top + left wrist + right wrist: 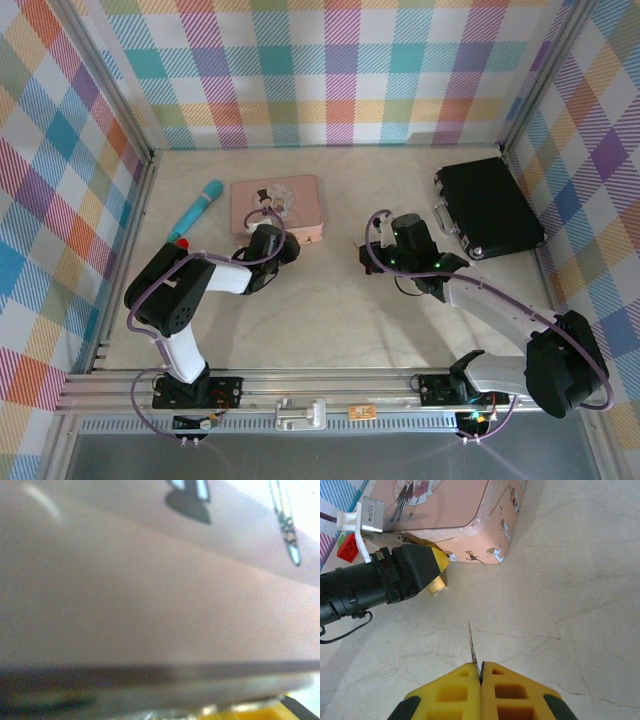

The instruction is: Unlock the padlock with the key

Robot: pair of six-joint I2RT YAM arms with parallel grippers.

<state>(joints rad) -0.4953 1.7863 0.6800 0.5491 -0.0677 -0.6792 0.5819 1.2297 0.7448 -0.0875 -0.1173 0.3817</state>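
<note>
The right gripper [481, 674] pinches the thin dark grey metal key [472, 642], blade pointing forward, while the small brass padlock [437, 585], not yet clamped by the left gripper [439, 570], lies ahead-left.

Table [330, 300] right of the pink tin [275, 200] is wide open; left gripper [439, 575] crowds the tin's near edge.

The right gripper [481, 672] has its yellow jaws pressed together on the key [472, 642], a thin grey sliver poking out over the pale table [570, 605]. The black left gripper [439, 569] is part open at the little gold padlock [437, 585] just beside a corner of the pink tin [450, 505]. A red block [349, 547] sits nearby.
</note>
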